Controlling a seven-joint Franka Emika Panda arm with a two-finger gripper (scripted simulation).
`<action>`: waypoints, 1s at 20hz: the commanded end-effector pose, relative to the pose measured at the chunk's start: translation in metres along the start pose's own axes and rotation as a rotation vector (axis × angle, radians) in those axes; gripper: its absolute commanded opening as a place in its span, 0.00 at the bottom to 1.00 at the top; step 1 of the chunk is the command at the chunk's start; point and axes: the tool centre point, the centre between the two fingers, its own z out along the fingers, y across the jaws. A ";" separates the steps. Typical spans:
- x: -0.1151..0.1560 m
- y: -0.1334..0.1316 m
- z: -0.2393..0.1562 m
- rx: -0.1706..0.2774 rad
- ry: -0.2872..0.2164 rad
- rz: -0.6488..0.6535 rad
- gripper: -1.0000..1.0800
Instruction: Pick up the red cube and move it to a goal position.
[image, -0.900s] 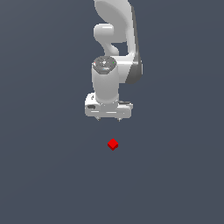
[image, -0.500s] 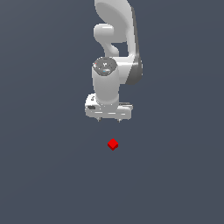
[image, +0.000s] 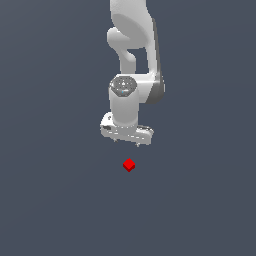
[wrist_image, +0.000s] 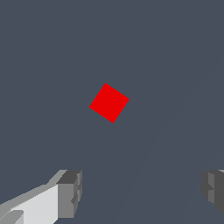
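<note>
Cube: small plain red cube at 6 o'clock from white end effector, apart.
End effector: fingers spread wide, empty.

Desk under me: plain dark slate-grey surface, fills whole exterior view edge to edge, no visible border or seam. Uniform colour, matte, no markings. One item lying directly on it: red cube, tiny, bright, evenly coloured, just below centre of exterior frame, sitting flat, turned so corners point up and down in picture. In wrist view same grey desk all around red cube, cube rotated diamond-wise, slightly above centre of frame.
</note>
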 end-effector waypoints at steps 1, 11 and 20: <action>0.004 -0.004 0.010 -0.001 0.002 0.052 0.96; 0.028 -0.018 0.057 -0.006 0.014 0.315 0.96; 0.049 -0.023 0.091 -0.008 0.022 0.508 0.96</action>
